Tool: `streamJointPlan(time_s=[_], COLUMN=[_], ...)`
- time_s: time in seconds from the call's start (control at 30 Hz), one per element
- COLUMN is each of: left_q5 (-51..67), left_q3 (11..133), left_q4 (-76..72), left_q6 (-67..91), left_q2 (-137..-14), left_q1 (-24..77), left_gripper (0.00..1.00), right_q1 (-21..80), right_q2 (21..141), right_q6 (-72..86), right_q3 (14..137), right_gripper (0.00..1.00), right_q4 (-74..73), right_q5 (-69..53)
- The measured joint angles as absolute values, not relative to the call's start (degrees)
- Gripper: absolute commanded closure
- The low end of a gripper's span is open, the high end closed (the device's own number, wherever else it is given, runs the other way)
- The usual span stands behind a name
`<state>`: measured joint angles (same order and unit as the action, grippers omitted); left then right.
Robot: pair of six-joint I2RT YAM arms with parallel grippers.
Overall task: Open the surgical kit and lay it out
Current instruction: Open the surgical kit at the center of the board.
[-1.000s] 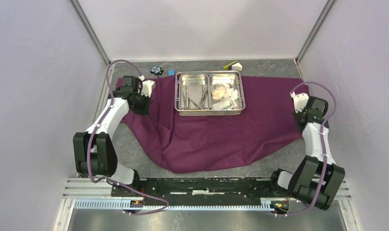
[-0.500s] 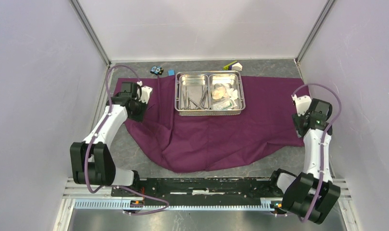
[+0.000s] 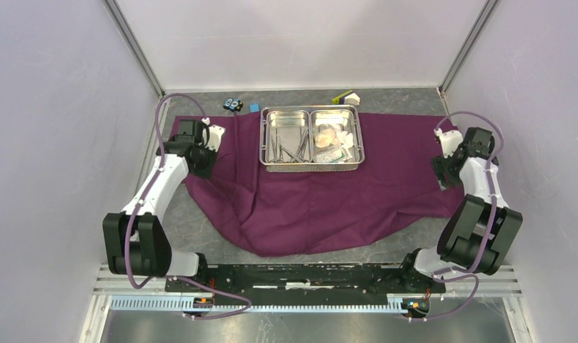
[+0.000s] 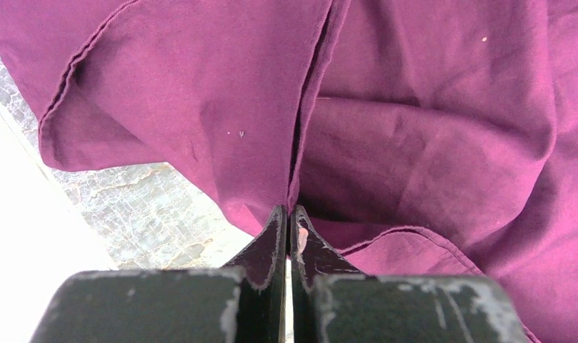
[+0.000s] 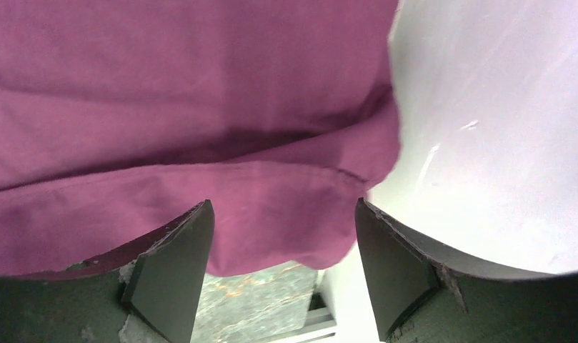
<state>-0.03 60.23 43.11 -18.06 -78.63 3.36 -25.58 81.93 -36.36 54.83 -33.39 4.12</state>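
My right claw (image 5: 282, 214) has just let go. A second ago it was nearly closed at the 3 o'clock edge of the purple cloth (image 3: 321, 207); now its jaws stand wide apart with the hem lying loose beneath them, and that claw is still at the cloth's edge. My left claw (image 4: 289, 214) is pressed together on a fold of the cloth at about 9 o'clock. The cloth lies spread across the table, its near edge sagging to a point at 6 o'clock. The steel tray (image 3: 311, 168) sits on it at 12 o'clock, with the metal instruments (image 3: 286, 146) in its left compartment and the packets and gauze (image 3: 334, 139) in its right. I judge the right side placed, the left pull unfinished and the contents not yet laid out.
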Motion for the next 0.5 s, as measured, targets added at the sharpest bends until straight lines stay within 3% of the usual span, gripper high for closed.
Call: streamJointPlan(time_s=[0.27,0.5], left_q5=[-8.84,-19.25], left_q3=[59.40,54.54], left_q4=[43.27,48.38], left_q6=[-18.13,-22.13], left_q2=[-78.50,-67.46], left_q1=[2.46,-1.21], left_gripper=[0.98,0.98], right_q1=[-27.14,-27.14], right_q2=[84.31,87.18], right_q6=[-39.92,-41.43], right_q3=[60.97,62.87], right_gripper=[0.22,0.22], right_q4=[-33.45,-34.37], right_q5=[3.88,1.65])
